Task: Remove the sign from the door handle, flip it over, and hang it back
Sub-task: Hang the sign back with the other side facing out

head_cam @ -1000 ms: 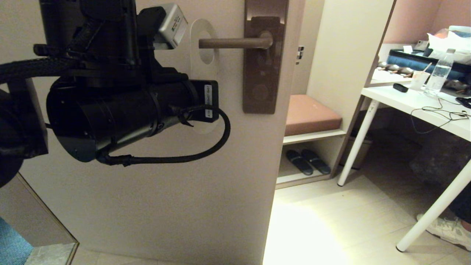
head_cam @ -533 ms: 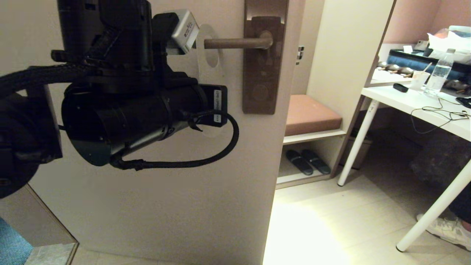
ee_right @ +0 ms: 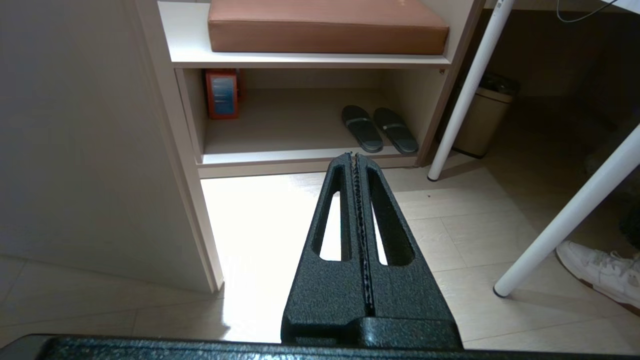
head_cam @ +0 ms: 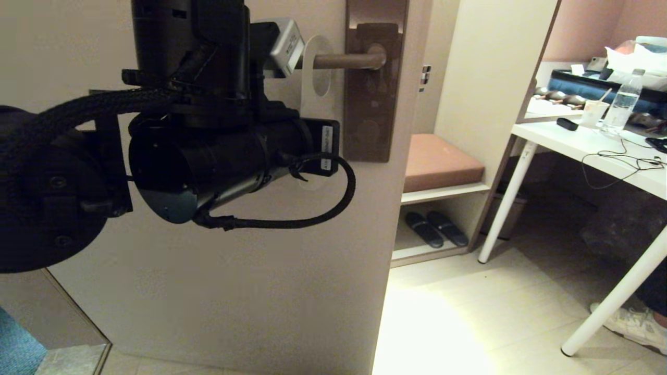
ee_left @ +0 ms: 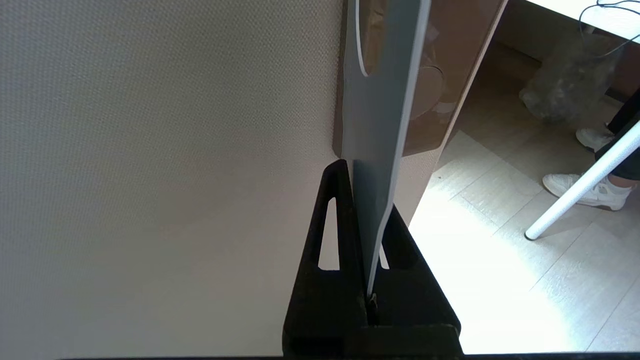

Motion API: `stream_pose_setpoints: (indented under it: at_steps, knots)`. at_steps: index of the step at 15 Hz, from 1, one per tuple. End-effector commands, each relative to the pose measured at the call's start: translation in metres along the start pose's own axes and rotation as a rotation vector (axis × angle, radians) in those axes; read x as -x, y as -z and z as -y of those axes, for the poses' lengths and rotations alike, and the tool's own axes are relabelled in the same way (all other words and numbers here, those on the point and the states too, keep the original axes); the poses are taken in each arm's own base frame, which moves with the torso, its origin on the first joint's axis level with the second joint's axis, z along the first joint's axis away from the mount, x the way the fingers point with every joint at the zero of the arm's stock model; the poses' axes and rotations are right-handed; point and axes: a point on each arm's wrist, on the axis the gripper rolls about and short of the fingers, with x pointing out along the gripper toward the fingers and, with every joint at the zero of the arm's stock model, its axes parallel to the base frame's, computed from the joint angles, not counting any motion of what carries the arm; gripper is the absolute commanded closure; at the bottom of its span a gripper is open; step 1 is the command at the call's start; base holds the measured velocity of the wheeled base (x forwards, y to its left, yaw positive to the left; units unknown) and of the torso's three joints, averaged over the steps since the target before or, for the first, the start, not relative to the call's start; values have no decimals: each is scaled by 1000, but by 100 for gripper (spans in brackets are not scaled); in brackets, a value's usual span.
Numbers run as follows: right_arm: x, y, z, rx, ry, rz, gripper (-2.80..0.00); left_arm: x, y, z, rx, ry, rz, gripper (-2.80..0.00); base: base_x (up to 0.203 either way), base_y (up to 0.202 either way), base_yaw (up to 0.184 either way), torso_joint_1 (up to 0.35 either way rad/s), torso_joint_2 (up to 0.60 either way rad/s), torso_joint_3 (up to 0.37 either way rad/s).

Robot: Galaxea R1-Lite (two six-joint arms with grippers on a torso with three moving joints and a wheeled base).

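Observation:
The sign [head_cam: 316, 101] hangs upright against the door, its off-white face showing in the head view. Its round hole sits at the free end of the brown door handle [head_cam: 349, 61], which juts from the dark bronze plate [head_cam: 371, 104]. Whether the bar passes through the hole I cannot tell. My left arm fills the left of the head view and hides its fingers there. In the left wrist view my left gripper [ee_left: 367, 192] is shut on the sign's lower edge, slate-blue face [ee_left: 380, 125] showing, next to the plate [ee_left: 450, 75]. My right gripper [ee_right: 354, 156] is shut, empty, parked low above the floor.
The beige door [head_cam: 234, 286] ends just right of the plate. Beyond it stands a shelf with a brown cushion [head_cam: 440, 161] and dark slippers [head_cam: 435, 229]. A white table [head_cam: 599, 151] with a bottle and cables stands at right. A person's shoe [head_cam: 630, 323] is by its leg.
My left arm has moved right along the door with the sign in its grip. The sign's hole has slid from the handle's free end further toward the plate.

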Motion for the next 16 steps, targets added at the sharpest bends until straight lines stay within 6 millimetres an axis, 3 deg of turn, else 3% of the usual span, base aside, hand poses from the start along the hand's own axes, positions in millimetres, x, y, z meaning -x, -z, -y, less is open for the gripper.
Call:
stream_pose_setpoints:
  at_steps: [1,16]
  knots:
    - [0,0,0,1,0,-1,0,-4,1,2,0,-2,-2,0,0,0,0,0,0,0]
    - [0,0,0,1,0,-1,0,-14,-3,20,-1,36,14,0,0,0,0,0,0,0]
